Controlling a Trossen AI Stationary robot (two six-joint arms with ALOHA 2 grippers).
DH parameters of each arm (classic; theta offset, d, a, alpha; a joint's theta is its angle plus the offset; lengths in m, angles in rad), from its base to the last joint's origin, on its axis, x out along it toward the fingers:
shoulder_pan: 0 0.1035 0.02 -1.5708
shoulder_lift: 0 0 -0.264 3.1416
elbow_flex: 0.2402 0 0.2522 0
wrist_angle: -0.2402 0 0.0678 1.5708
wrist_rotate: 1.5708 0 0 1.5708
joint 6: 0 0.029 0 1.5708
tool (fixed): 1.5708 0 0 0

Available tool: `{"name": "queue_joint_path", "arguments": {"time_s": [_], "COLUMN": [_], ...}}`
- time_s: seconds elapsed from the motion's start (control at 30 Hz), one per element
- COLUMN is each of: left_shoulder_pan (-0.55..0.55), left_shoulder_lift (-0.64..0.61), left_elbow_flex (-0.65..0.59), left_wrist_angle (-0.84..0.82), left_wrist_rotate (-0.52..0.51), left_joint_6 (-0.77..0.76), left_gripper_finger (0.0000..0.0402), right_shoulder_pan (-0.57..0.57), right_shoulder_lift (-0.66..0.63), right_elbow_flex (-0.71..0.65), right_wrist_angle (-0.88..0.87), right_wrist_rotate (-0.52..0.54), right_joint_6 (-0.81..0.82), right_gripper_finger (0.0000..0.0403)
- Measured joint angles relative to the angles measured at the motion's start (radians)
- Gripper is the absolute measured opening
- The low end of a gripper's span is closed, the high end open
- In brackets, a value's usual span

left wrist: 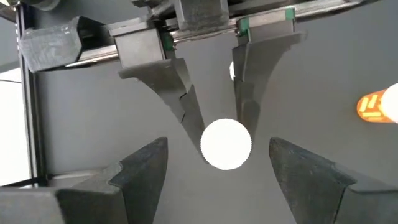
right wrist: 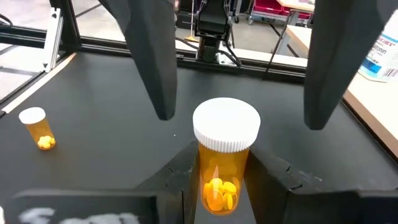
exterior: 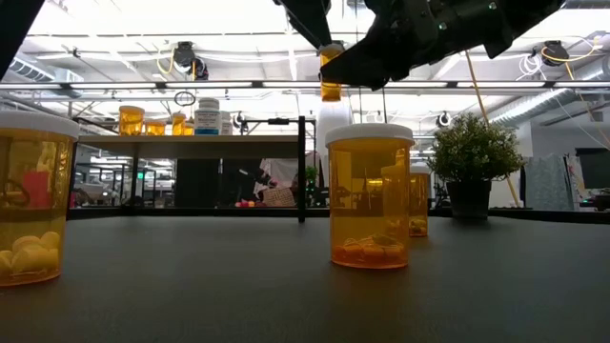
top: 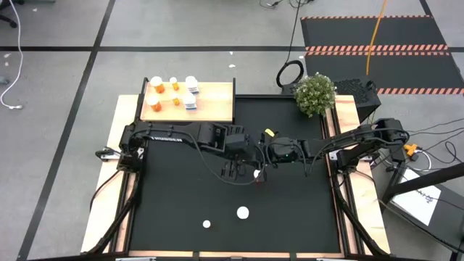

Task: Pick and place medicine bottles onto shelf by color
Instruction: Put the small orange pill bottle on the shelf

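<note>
Mid-mat handover: right gripper [right wrist: 214, 180] clamps an orange pill bottle [right wrist: 221, 168] aloft; left gripper [left wrist: 217, 174] straddles its cap, wide, unclosed.

right gripper [right wrist: 219, 182]: fingers closed on an orange pill bottle [right wrist: 222, 163] with white cap, yellow pills inside, bottom centre | left gripper [right wrist: 239, 68]: two dark fingers hung from the top, either side of the cap, not touching | small orange bottle [right wrist: 37, 129]: upright on black mat [right wrist: 112, 106], left | white bottle [right wrist: 382, 53]: right edge, on light wood
</note>
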Motion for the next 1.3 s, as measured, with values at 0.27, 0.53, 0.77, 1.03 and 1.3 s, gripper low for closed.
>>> {"name": "queue_joint_path", "arguments": {"time_s": [0.27,0.53,0.77,1.03,1.3], "left_shoulder_pan": [0.0,-0.001,-0.001,-0.011,-0.032], "left_shoulder_lift": [0.021,0.04,0.039,0.035,0.032], "left_elbow_flex": [-0.001,-0.001,-0.001,-0.001,0.0], "left_wrist_angle": [0.0,0.015,0.013,0.016,0.016], "left_wrist_rotate": [0.001,-0.003,-0.006,-0.048,-0.059], "left_joint_6": [-0.037,-0.024,-0.025,-0.02,-0.014], "left_gripper_finger": [0.0282,0.0236,0.0176,0.0161,0.0161], "right_shoulder_pan": [0.0,0.0,0.001,0.0,0.001], "right_shoulder_lift": [0.0,0.0,0.0,0.0,0.0], "right_elbow_flex": [0.0,0.0,0.0,0.0,0.001], "right_wrist_angle": [0.003,-0.003,-0.005,-0.015,-0.009], "right_wrist_rotate": [0.0,0.001,0.002,0.003,-0.002], "right_joint_6": [0.0,-0.002,-0.002,-0.001,-0.001], "right_gripper_finger": [0.0102,0.0102,0.0102,0.0102,0.0102]}}
